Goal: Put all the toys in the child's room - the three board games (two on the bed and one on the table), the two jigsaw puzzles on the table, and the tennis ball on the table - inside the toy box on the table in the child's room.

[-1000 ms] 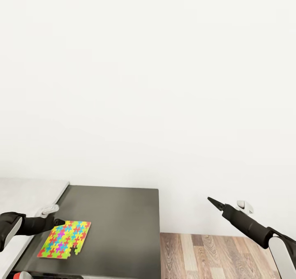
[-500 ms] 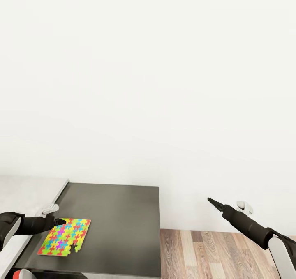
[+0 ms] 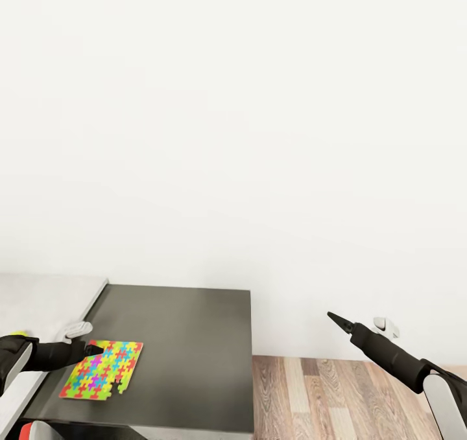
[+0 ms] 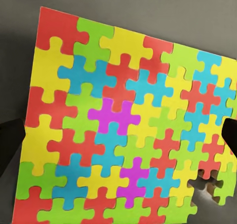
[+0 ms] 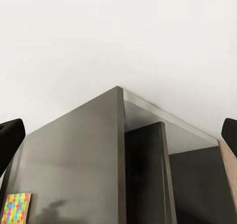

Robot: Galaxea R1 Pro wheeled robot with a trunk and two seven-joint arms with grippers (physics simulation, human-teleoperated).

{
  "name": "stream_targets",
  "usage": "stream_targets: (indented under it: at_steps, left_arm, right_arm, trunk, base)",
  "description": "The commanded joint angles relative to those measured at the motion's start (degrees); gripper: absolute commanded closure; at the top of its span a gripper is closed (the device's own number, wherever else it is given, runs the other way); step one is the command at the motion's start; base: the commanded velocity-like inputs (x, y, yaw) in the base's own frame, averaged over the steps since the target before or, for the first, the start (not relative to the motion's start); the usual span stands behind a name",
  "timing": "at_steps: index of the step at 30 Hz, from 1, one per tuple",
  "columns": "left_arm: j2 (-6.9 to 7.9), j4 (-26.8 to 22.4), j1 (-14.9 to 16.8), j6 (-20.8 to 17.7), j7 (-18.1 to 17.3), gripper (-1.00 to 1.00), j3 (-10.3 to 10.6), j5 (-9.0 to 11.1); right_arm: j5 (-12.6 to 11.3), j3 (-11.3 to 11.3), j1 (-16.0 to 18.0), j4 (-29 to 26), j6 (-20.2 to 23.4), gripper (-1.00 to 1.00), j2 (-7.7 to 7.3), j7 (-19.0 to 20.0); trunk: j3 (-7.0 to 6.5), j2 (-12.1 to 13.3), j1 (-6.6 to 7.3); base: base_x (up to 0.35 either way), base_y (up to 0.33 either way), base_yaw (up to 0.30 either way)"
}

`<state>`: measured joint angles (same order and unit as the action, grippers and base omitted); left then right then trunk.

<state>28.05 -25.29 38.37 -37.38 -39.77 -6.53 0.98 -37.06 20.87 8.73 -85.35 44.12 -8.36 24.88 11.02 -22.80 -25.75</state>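
Observation:
A multicoloured jigsaw puzzle (image 3: 101,369) lies flat on the dark table (image 3: 188,336), near its left edge. A few pieces are missing at the puzzle's near right corner. My left gripper (image 3: 95,348) hovers at the puzzle's far left corner, just above it. In the left wrist view the puzzle (image 4: 123,130) spreads wide, and the left gripper (image 4: 118,140) is open with a dark fingertip (image 4: 10,147) at each side. My right gripper (image 3: 335,317) hangs in the air over the floor, right of the table, open and holding nothing; the right wrist view shows it (image 5: 118,132) facing the table's corner.
A light grey surface (image 3: 45,297) adjoins the table on the left, with a sliver of yellow-green (image 3: 18,334) showing above my left arm. A white wall rises behind. Wooden floor (image 3: 324,394) lies right of the table. The table's right half is bare.
The whole picture has shifted a little, so the table and puzzle sit slightly higher in it. My left gripper now overlaps the puzzle's far corner more closely. The right arm has not moved.

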Motion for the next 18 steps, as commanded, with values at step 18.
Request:
stream_targets:
  at_steps: [18]
  left_arm:
    - [-0.03, 0.0, 0.0, 0.2, 0.4, -1.00, -0.5, 0.1]
  right_arm:
    - [0.0, 0.0, 0.1, 0.0, 0.2, -1.00, 0.01, 0.2]
  trunk:
    - [1.00, -0.1, -0.03]
  base:
    - [0.000, 0.000, 0.000]
